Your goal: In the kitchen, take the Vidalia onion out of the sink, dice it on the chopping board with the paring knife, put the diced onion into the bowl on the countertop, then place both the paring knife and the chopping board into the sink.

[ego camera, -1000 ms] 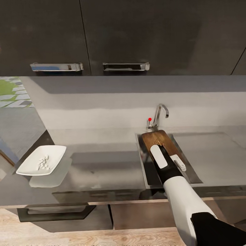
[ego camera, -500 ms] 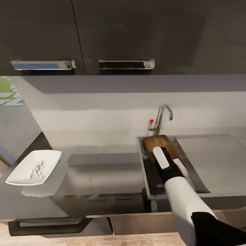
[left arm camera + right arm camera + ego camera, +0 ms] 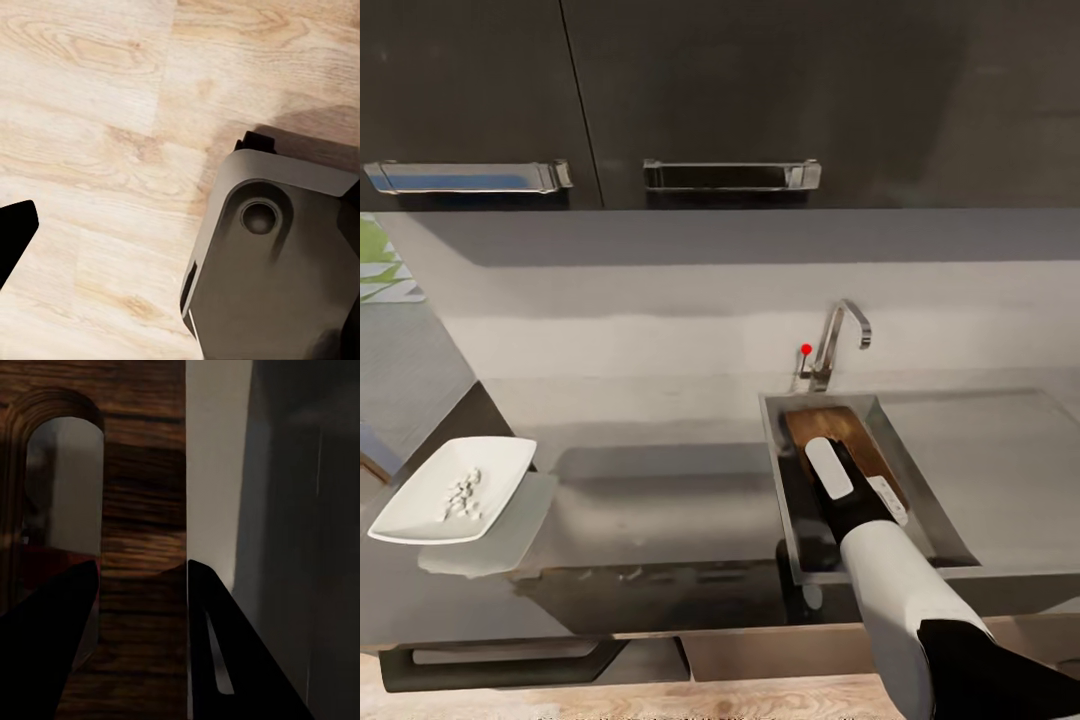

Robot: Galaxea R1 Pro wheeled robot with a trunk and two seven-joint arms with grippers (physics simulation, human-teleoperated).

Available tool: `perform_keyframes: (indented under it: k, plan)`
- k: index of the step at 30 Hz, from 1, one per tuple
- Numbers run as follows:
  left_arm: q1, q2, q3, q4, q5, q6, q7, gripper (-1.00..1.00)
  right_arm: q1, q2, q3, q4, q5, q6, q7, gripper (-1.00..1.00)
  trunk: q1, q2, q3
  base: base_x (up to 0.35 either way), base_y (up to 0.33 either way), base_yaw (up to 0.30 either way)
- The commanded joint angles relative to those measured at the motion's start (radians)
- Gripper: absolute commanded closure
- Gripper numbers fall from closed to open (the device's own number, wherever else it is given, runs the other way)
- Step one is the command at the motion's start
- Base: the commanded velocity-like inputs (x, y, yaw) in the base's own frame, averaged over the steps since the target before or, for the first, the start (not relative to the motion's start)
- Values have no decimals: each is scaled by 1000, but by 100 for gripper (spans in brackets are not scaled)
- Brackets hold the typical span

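Lowered since earlier: chopping board (image 3: 850, 440) sinks into sink (image 3: 935, 520) for release; right gripper (image 3: 142, 607) jaws apparently clamp its edge; left jaws' state unclear.

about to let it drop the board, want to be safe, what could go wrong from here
1. The right gripper has its fingers clamped on the chopping board's edge over the sink; released while tilted, it may slam down.
2. The board's far end sits near the tap and could knock it.
3. A reddish shape shows through the slot handle, possibly the knife; the board may land on it.
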Motion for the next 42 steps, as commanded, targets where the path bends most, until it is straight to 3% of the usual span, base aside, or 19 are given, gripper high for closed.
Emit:
perform_keyframes:
  k: [1,26,41,42]
  plan:
    - [-2,0,4,5,3,-9,1,-100,-1,1,-4,4,0,-3,2,100,1,-2,-3,0,0,0]
    - [-2,0,4,5,3,-9,1,-100,0,1,-7,12,-1,-3,11,100,1,-2,-43,0,0,0]
    - [-2,0,4,5,3,-9,1,-100,0,1,-8,9,-3,-3,9,100,1,-2,-45,0,0,0]
    - [-2,0,4,5,3,-9,1,-100,0,1,-8,9,-3,-3,9,-100,1,-2,-45,0,0,0]
